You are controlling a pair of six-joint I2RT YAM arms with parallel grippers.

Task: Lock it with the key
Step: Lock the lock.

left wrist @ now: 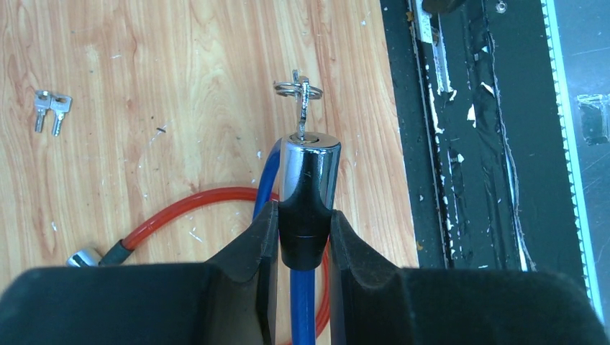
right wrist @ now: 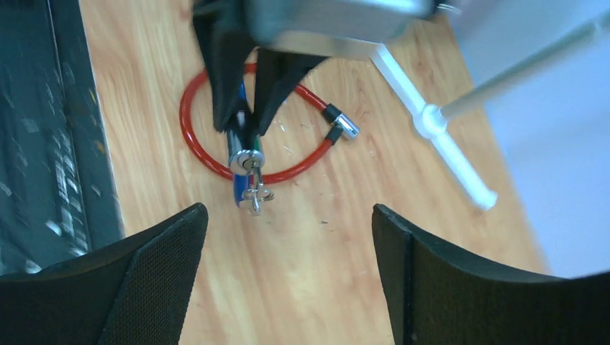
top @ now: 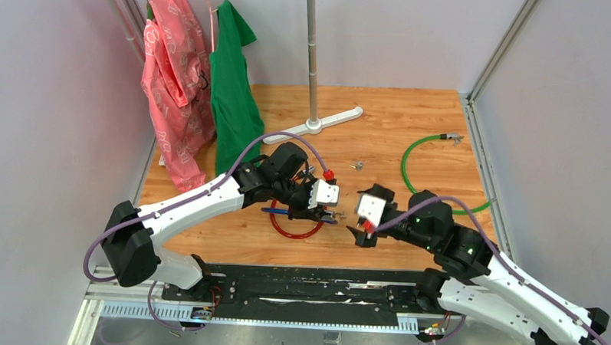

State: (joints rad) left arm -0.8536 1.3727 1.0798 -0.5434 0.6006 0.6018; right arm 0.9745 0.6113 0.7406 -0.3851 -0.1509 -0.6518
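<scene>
Pinched in my left gripper (left wrist: 304, 233), the blue cable's (left wrist: 303, 309) chrome lock barrel (left wrist: 309, 169) holds the key (left wrist: 303, 115); my right gripper (right wrist: 288, 210) hangs spread.

**Three Views Meeting at One Lock**

The top external camera looks steeply down from high behind the near edge, taking in the whole table (top: 411, 130). The left wrist camera sits close behind the left tool (left wrist: 305, 223), facing along its fingers at the blue cable lock (left wrist: 309, 165). The right wrist camera looks past the right tool (right wrist: 288, 208) from farther off. All three share that lock and the red cable loop (left wrist: 187, 204).
</scene>
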